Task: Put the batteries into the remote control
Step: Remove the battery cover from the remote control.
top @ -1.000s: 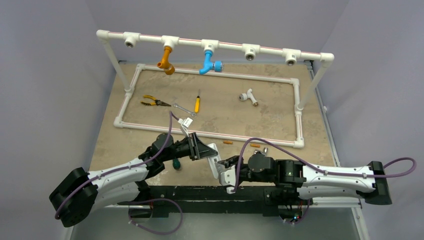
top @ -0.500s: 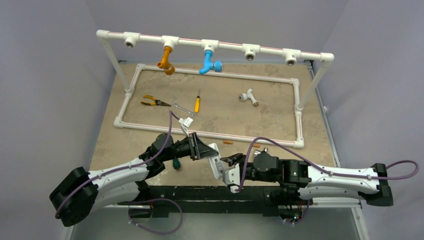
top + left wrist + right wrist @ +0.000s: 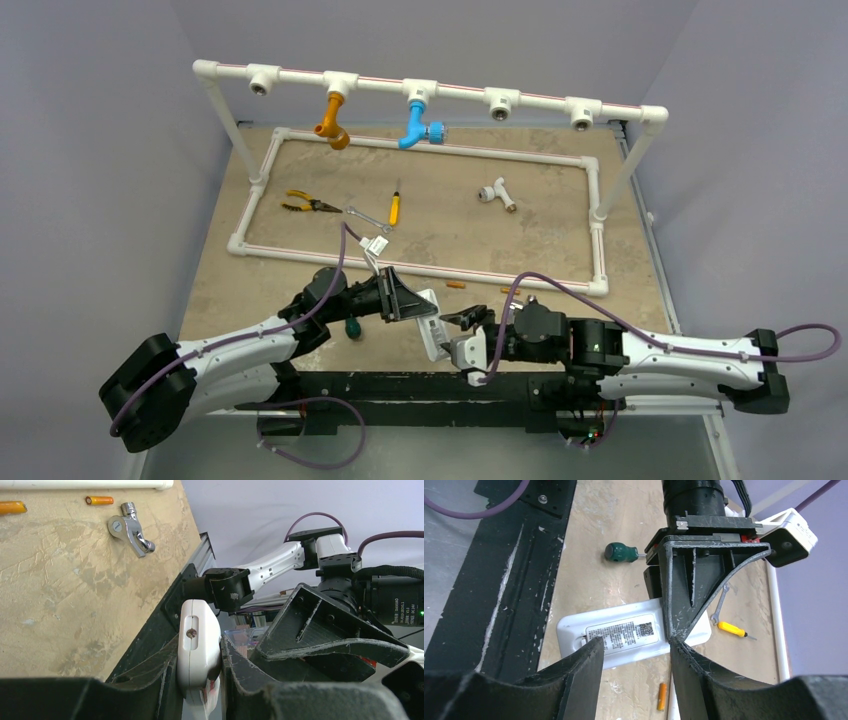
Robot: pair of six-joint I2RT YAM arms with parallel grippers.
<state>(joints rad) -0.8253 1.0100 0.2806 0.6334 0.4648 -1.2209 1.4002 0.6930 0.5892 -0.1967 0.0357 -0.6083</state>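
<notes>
My left gripper point(image 3: 412, 305) is shut on the white remote control point(image 3: 431, 325) and holds it near the table's front edge. In the left wrist view the remote point(image 3: 199, 645) stands edge-on between my fingers. In the right wrist view its back point(image 3: 624, 635), with a printed label, faces my open, empty right gripper point(image 3: 634, 680). In the top view the right gripper point(image 3: 463, 320) is just right of the remote. Two orange batteries point(image 3: 456, 286) point(image 3: 510, 291) lie on the table by the white pipe frame. They also show in the left wrist view point(image 3: 11, 507) point(image 3: 99, 500), and one in the right wrist view point(image 3: 662, 696).
A green-handled screwdriver point(image 3: 352, 327) lies by the left arm. A chrome fitting point(image 3: 129, 528) lies near the batteries. Inside the white pipe frame point(image 3: 420, 268) are pliers point(image 3: 305, 204), a spanner point(image 3: 368, 219), a yellow screwdriver point(image 3: 394, 208) and a white pipe fitting point(image 3: 495, 192). Orange point(image 3: 333, 122) and blue point(image 3: 417, 124) taps hang from the rail.
My right wrist has risen a little and opened its fingers slightly wider near the remote. The left gripper and remote have stayed still.
</notes>
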